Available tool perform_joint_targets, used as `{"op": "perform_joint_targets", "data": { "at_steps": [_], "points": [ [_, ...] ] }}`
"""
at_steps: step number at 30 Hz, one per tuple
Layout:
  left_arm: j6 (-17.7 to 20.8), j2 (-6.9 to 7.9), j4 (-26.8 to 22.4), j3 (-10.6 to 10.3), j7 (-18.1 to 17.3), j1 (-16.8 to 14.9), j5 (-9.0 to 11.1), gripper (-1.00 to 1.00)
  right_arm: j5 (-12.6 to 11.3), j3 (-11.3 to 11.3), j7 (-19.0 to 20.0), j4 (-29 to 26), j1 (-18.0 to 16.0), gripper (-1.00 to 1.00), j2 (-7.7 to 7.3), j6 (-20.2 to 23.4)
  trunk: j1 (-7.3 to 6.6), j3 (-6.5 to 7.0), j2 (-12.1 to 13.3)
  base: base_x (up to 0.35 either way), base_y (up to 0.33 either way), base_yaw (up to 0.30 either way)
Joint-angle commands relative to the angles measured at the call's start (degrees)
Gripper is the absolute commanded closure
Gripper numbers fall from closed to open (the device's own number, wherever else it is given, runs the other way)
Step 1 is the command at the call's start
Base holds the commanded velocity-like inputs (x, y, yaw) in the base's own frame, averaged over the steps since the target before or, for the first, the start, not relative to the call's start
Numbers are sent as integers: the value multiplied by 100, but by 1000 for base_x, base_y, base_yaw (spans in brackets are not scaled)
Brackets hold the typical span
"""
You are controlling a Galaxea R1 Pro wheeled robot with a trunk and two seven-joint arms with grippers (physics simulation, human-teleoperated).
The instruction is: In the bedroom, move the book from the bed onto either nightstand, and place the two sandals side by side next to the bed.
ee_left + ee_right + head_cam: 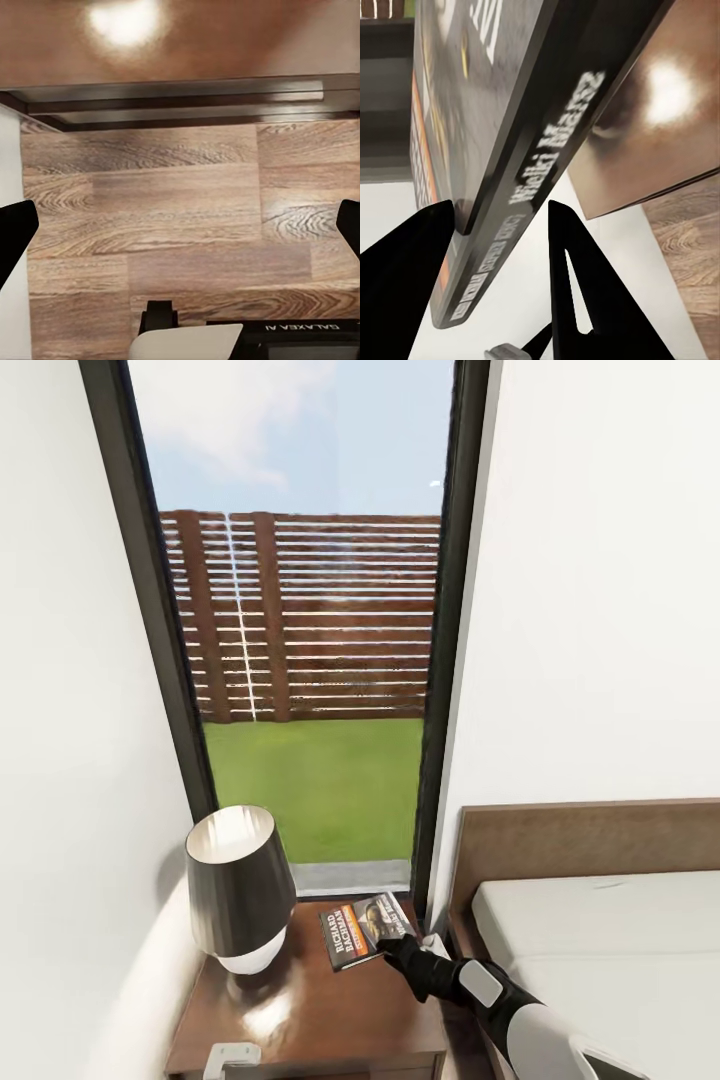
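- While my right pincer (398, 943) grips the book (362, 930) by its edge, fingers (405, 255) closed on the spine, the book hangs above the nightstand.
- Left pincer (180, 225): spread wide, holding nothing, over the floor (180, 217).

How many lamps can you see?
1. The lamp stands on the nightstand, left of the book at the right gripper. Others may be out of view.

At the bottom of the head view stands the glossy dark brown nightstand (320, 1010). On its top, at the left, sits a lamp (240, 885) with a dark shade; above the back right hangs the book (360, 930), in the right gripper. The bed (600, 930) fills the lower right corner, its pale mattress bare.
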Motion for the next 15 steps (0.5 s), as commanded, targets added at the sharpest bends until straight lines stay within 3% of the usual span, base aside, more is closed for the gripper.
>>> {"op": "perform_joint_targets", "data": {
  "at_steps": [1, 15],
  "points": [
    [38, -6, -23, 48, -41, -1, -41, -100, -8, -33, -6, -8, -2, 100, 0, 40, 24, -27, -49, 0, 0, 0],
    [32, -7, -23, 48, -34, -1, -41, -100, -11, -33, -208, -8, -1, 100, 6, 40, 331, -279, -610, 0, 0, 0]
  ]
}}
